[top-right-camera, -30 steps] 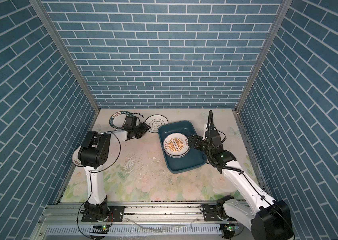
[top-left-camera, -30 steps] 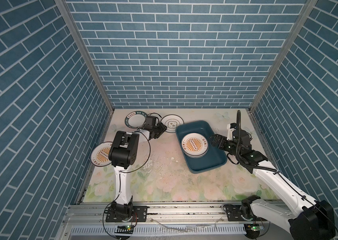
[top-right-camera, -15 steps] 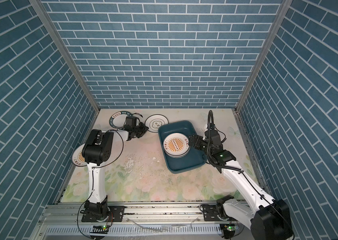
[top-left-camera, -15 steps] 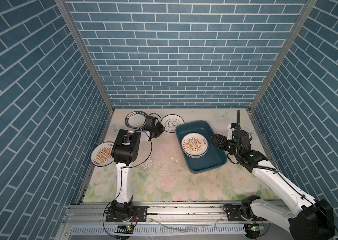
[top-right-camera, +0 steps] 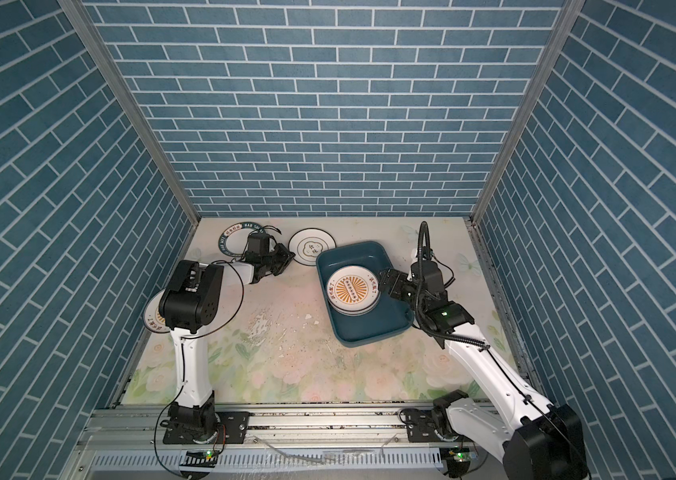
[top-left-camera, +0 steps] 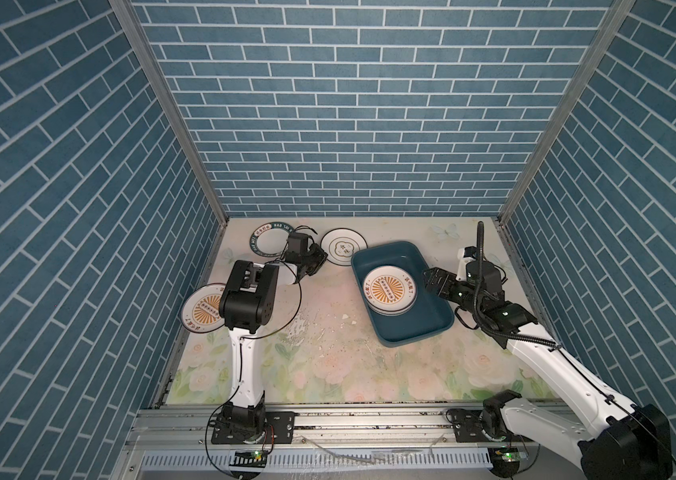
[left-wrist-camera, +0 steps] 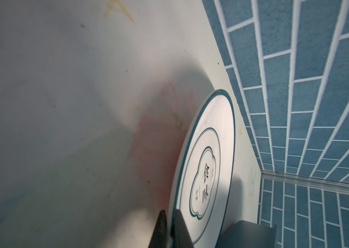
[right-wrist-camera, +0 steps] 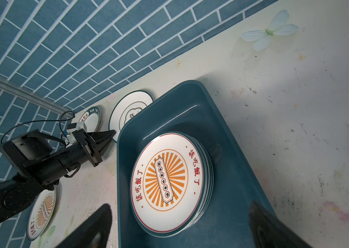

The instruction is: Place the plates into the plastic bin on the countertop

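Left wrist view: the left gripper (left-wrist-camera: 170,230) is clenched on the rim of the cloud plate (left-wrist-camera: 203,171), near the far edge of the countertop (left-wrist-camera: 62,107), beside the plastic bin (top-left-camera: 415,322). So shallow a pinch may slip on lifting. The right gripper (top-left-camera: 431,281) hangs spread wide at the bin's right rim.

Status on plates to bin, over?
Left tool shut on cloud plate rim. Right tool open by stack in bin. Sunburst plate, teal-rim plate on countertop. Nothing blocking.

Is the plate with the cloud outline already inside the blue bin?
No, the cloud plate is outside the bin, beside its far corner.
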`<state>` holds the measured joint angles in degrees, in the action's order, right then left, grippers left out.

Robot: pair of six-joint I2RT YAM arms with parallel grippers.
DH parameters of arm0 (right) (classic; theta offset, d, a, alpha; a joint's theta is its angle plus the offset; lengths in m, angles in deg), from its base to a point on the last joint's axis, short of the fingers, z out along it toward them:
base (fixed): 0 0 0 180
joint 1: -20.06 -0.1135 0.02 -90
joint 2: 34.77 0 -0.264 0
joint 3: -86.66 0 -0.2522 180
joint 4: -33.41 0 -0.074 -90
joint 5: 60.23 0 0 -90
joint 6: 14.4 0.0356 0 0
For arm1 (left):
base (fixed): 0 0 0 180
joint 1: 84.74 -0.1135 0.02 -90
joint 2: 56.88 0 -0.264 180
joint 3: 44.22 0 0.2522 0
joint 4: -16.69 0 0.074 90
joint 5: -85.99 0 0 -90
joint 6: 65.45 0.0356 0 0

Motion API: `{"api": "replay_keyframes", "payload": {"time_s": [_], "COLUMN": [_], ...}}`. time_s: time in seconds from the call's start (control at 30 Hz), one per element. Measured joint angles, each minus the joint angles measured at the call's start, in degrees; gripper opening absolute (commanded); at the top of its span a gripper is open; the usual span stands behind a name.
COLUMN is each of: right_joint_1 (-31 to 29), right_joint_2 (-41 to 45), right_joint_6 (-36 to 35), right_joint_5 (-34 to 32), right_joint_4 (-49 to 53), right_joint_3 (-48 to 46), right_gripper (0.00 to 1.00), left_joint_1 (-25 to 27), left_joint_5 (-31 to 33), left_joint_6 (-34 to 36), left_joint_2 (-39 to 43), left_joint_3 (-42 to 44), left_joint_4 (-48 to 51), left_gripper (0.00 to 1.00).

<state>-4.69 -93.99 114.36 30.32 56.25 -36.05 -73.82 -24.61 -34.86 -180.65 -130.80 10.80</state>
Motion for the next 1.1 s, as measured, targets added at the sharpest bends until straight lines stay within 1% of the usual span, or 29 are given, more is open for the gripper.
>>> {"api": "replay_keyframes", "payload": {"time_s": [0.3, 0.5, 0.63, 0.8, 1.1], "right_joint_1": [0.00, 0.00, 0.00, 0.00, 0.00], "right_joint_2": [0.37, -1.77, -3.52, -4.17, -2.93], "right_joint_6": [0.00, 0.00, 0.00, 0.02, 0.92], "right_joint_5": [-0.57, -0.50, -0.31, 0.15, 1.55], "right_joint_4": [0.13, -0.07, -0.22, -0.57, -1.09], "right_joint_3": [-0.24, -0.24, -0.22, -0.22, -0.22], "right_gripper": [0.99, 0.99, 0.99, 0.99, 0.99], "left_joint_1": [-2.69, -4.79, -5.84, -7.08, -7.67], "left_joint_5": [1.33, 1.68, 2.56, 3.41, 3.91], "left_joint_6": [-0.11, -0.04, 0.24, 1.20, 2.91], "left_joint_2": [3.43, 5.90, 8.98, 14.99, 29.86], "left_joint_3": [4.28, 7.17, 9.84, 12.92, 17.70], "left_joint_4": [-0.44, -0.50, -0.22, 0.81, 3.72], "left_gripper": [0.00, 0.00, 0.00, 0.00, 0.00]}}
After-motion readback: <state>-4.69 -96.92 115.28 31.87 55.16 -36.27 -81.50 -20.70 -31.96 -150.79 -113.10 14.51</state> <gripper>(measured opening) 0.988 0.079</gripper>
